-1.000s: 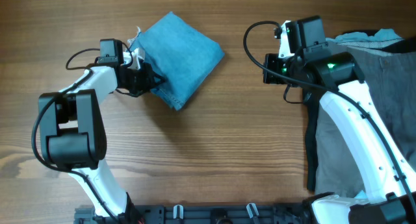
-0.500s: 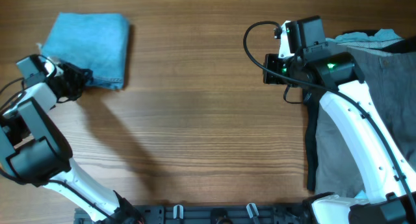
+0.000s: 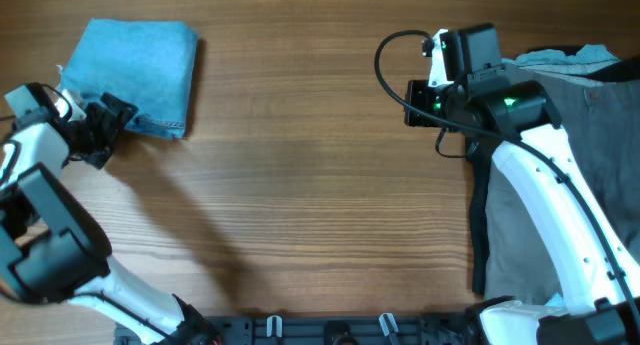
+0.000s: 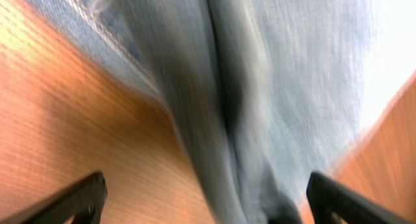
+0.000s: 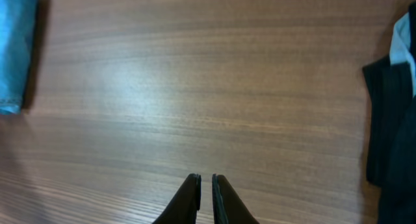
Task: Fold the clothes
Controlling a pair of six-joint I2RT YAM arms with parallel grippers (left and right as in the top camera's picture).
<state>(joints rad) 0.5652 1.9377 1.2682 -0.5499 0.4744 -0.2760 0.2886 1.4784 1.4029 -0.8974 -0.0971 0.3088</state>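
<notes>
The clothes, jeans folded into a squarish blue bundle (image 3: 135, 70), lie flat at the table's far left. My left gripper (image 3: 112, 133) is at the bundle's near-left corner. It is open, with both fingertips (image 4: 84, 197) spread wide. The denim's folded edge (image 4: 260, 87) runs between the fingers, loose and blurred. My right gripper (image 5: 206, 182) hovers over bare wood right of centre, shut with only a sliver between the tips and nothing in it. In the right wrist view the bundle (image 5: 13, 49) shows at the far left.
Wide grey trousers (image 3: 590, 115) are heaped at the right edge, with a black garment (image 3: 490, 235) under them and a pale blue cloth (image 3: 560, 57) behind. The black garment (image 5: 390, 120) also shows right of the right gripper. Bare wooden table (image 3: 300, 185) lies between the arms.
The left gripper dragged the folded jeans from the table's middle to the far left, then opened wide and let go. The right arm has stayed where it was.
</notes>
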